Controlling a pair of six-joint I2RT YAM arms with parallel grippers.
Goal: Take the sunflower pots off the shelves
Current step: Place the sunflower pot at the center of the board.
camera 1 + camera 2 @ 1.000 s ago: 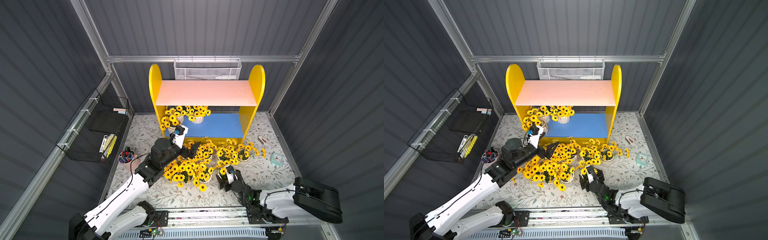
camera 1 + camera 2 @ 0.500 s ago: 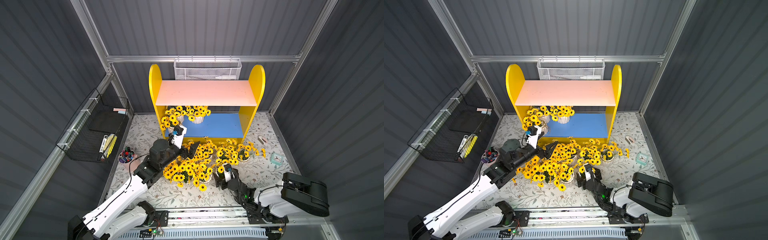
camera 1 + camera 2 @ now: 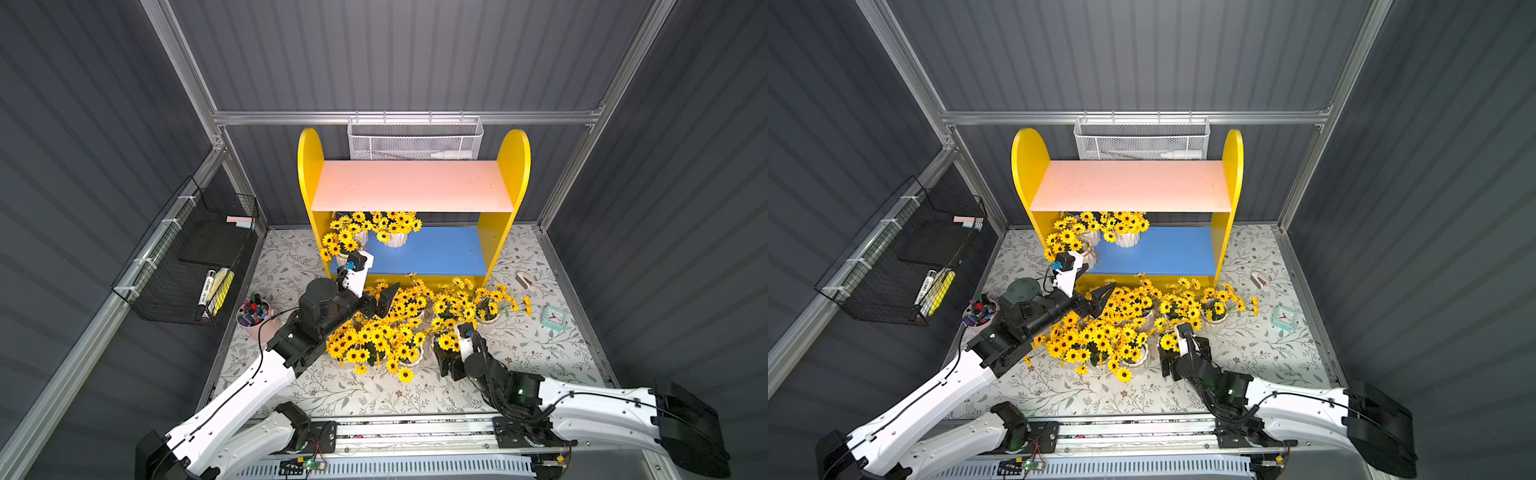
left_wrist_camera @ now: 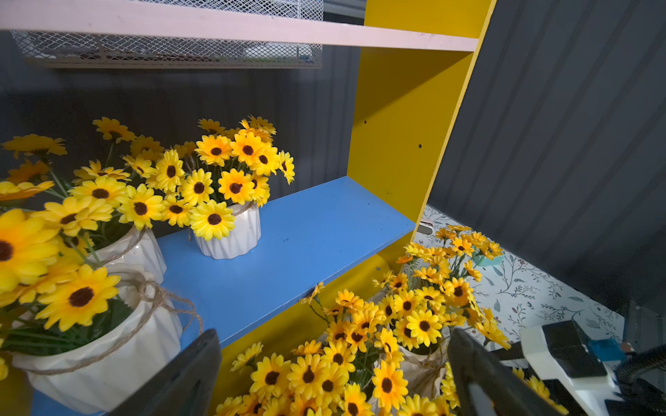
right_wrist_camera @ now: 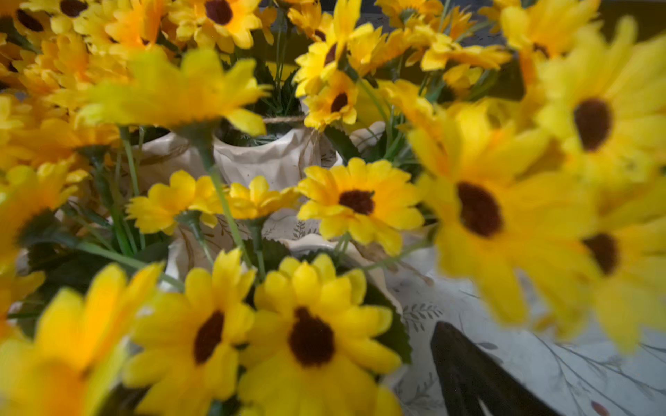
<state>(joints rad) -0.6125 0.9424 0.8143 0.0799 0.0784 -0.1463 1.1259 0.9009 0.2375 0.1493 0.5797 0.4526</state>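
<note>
From my console, the left arm (image 3: pixel 257 382) and right arm (image 3: pixel 602 401) read as white link shells joined by bulky black housings. A thin black cable (image 3: pixel 259 345) runs along each. The white wrist camera mount (image 3: pixel 358 279) carries a blue connector (image 3: pixel 349 264); the left end effector (image 4: pixel 333 332) has black tapered fingers (image 4: pixel 479 378).

Yellow, dark-centred blooms crowd the white ribbed sunflower pots (image 4: pixel 230 234), the shelves (image 3: pixel 309 166) show yellow sides, pink upper board (image 3: pixel 411 185), blue lower board (image 3: pixel 436 253), over a pale leaf-print mat (image 3: pixel 540 353).

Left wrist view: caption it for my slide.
Three sunflower pots on the blue shelf, open left hand in front.
</note>
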